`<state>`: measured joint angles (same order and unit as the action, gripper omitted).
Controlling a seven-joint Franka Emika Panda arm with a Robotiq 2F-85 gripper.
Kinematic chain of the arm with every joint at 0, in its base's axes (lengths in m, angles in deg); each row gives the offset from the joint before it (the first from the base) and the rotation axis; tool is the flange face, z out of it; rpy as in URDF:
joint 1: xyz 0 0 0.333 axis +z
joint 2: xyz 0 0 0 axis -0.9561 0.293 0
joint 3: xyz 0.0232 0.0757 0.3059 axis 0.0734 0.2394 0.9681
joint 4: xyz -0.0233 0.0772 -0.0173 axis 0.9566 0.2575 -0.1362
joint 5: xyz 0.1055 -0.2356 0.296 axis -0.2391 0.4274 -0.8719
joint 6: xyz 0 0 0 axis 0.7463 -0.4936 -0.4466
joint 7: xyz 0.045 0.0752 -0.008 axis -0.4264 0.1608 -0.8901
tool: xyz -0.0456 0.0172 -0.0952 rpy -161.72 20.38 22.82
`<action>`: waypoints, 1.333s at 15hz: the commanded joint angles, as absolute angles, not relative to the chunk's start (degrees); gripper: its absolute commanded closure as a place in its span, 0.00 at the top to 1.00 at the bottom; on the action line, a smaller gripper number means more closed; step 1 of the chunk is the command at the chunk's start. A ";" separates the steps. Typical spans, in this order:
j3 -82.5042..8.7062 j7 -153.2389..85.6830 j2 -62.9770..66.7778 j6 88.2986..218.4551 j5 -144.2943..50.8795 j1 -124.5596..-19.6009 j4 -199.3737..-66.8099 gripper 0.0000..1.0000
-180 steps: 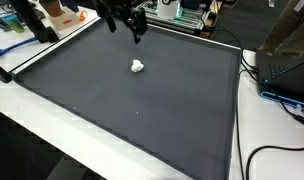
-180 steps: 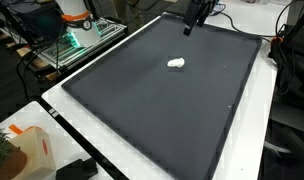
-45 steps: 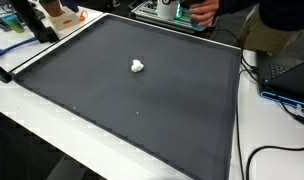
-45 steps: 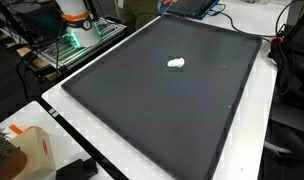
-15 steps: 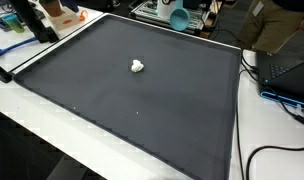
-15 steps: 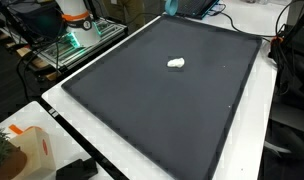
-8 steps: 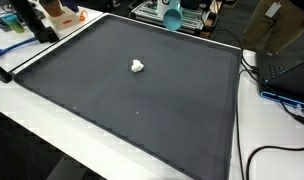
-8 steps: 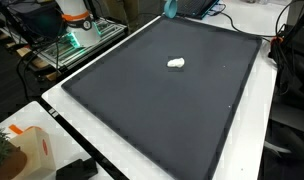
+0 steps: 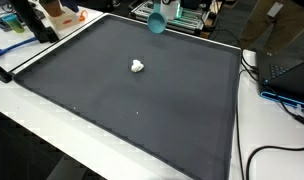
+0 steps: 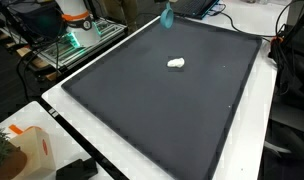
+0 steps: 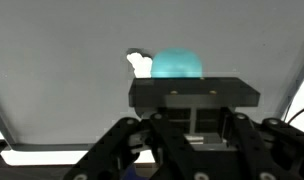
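The teal cup [image 11: 177,64] is seen in the wrist view just above frame centre, directly over the black body of the gripper [image 11: 188,80], w/ its rounded side bulging past the claw. The fingertips are hidden by cup & body. The claw is drawn in narrow and the cup is held in it.

In both exterior views the cup is found at the top edge: approx. top centre [image 9: 156,20] in one, slightly right of centre [image 10: 168,15] in the other, at the far border of the dark mat [image 9: 142,115]. The mat is not touched by the cup, which is held up above it. The arm itself is cut off by the frame in both.

A white crumpled lump [image 11: 140,64] is shown in the wrist view just beside the cup, at its left. In the exterior views the lump [image 9: 138,67] is seen lying on the mat, well apart from the cup, below it in the frame.

Only in an exterior view is a laptop [image 9: 289,62] shown at the right edge, w/ cables below it. Only in an exterior view is a rack w/ a green light [image 10: 74,38] shown at upper left.
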<state>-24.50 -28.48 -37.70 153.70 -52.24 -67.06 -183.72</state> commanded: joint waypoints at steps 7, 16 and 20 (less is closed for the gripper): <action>-27.75 -33.69 -26.88 155.35 -49.91 -69.15 -177.82 0.21; -30.86 -55.77 -19.36 154.82 -51.17 -68.48 -174.68 0.21; -30.78 -55.89 -18.85 155.16 -50.39 -68.91 -174.86 0.46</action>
<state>-30.92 -55.93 -18.82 155.31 -50.39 -68.79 -174.94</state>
